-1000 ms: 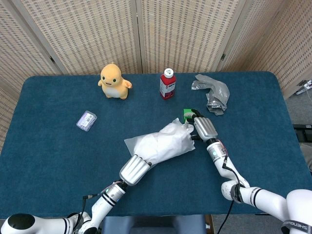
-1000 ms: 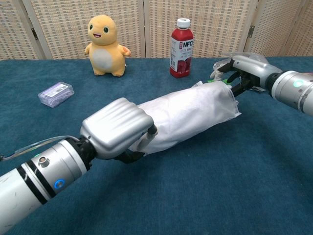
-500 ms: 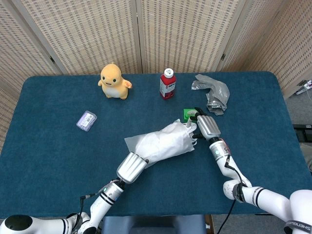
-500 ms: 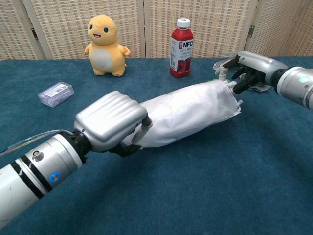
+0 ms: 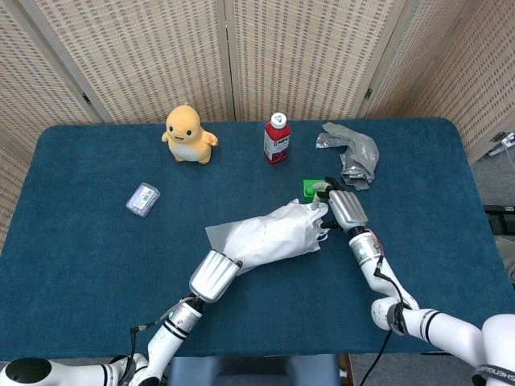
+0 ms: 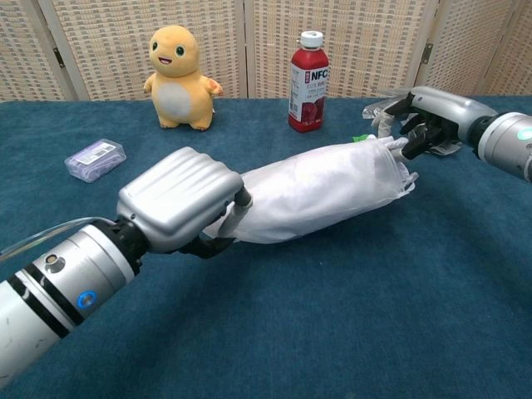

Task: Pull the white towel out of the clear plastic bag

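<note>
A dark blue table (image 5: 72, 241) fills both views, backed by woven folding screens. Near the centre of the frame lies the clear plastic bag (image 5: 221, 237), stretched on a slant from lower left to upper right, with the white towel (image 5: 273, 233) bundled inside it and filling most of its length.

The left hand (image 6: 179, 208), at the lower left of the bundle, has its fingers curled under and around the bag's near end, gripping it. The right hand (image 6: 424, 116), at the right edge of the chest view, has its fingers closed in a pinch on the ruffled far end of the bundle — whether they hold towel cloth or only plastic cannot be told.

Just left of the right hand, a small green item (image 5: 312, 187) rests on the table. Toward the top of the frame stand a red juice bottle (image 6: 308, 81) with a white cap and a yellow plush toy (image 6: 177, 77). A small clear purple box (image 6: 95, 159) lies at the left, and a crumpled silver-grey bag (image 5: 352, 153) sits at the upper right in the head view.
</note>
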`<state>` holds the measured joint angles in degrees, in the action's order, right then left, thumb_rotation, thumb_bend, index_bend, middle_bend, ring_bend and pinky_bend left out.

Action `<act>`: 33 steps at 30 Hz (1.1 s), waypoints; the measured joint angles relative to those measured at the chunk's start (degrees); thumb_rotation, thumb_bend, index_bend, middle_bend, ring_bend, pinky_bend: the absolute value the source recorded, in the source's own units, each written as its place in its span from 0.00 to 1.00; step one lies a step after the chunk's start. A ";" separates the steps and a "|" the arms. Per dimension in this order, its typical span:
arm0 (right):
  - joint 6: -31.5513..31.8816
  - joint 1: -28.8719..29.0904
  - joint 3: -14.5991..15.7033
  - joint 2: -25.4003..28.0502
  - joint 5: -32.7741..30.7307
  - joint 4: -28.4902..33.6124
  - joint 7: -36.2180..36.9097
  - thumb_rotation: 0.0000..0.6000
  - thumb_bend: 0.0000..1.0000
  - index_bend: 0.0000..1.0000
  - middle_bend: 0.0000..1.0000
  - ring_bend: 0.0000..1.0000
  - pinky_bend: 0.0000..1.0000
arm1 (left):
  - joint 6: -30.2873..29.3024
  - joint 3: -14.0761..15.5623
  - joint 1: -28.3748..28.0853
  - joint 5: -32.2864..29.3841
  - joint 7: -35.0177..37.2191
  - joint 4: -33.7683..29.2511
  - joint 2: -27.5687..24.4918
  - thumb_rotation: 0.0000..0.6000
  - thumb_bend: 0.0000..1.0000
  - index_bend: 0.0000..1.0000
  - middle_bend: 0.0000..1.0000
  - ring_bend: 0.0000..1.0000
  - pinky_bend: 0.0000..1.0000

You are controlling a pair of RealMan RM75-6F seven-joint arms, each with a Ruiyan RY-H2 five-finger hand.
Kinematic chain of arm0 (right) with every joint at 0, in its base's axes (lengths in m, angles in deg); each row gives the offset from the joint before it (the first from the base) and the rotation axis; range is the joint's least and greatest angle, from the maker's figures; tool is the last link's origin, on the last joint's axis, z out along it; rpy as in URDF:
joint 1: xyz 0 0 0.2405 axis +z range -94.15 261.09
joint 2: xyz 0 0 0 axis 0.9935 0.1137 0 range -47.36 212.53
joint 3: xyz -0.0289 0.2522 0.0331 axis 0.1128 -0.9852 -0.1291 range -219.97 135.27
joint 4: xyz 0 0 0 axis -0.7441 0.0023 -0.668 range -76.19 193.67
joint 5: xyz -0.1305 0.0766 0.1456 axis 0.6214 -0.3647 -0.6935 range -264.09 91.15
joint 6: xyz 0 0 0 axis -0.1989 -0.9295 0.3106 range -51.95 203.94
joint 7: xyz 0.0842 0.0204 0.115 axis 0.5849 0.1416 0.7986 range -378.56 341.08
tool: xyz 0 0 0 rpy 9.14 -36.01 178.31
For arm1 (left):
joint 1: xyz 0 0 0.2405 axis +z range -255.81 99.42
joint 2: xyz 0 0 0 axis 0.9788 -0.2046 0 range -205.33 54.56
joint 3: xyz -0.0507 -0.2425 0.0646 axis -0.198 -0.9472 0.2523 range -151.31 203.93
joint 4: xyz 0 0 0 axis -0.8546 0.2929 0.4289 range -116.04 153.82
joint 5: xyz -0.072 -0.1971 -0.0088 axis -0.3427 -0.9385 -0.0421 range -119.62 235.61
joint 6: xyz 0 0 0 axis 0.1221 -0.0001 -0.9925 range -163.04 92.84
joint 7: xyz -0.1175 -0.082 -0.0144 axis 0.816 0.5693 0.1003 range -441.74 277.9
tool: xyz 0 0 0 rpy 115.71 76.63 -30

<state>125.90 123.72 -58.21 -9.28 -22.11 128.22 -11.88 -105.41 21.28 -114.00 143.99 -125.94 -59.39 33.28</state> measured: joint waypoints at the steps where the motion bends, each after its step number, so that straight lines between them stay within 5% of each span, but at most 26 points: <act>1: 0.01 -0.03 0.03 -0.02 0.02 -0.04 0.02 1.00 0.66 0.78 0.23 0.04 0.21 | -0.08 0.01 0.10 0.00 -0.11 -0.04 0.01 1.00 0.52 0.66 0.93 0.84 0.93; 16: 0.59 -1.27 -0.18 1.43 -1.14 -0.53 -0.08 1.00 0.66 0.78 0.23 0.04 0.21 | -1.39 -0.19 2.34 -1.68 1.13 -0.17 -1.70 1.00 0.53 0.66 0.93 0.84 0.93; 33: 3.24 -2.22 -3.78 5.63 -3.69 2.23 -0.43 1.00 0.67 0.78 0.24 0.04 0.21 | -4.11 -0.71 5.31 -2.79 4.96 -1.40 -7.27 1.00 0.53 0.66 0.93 0.84 0.93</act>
<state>129.14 121.49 -61.99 -3.65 -25.80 130.45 -12.31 -109.52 20.57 -108.70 141.21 -120.98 -60.79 26.01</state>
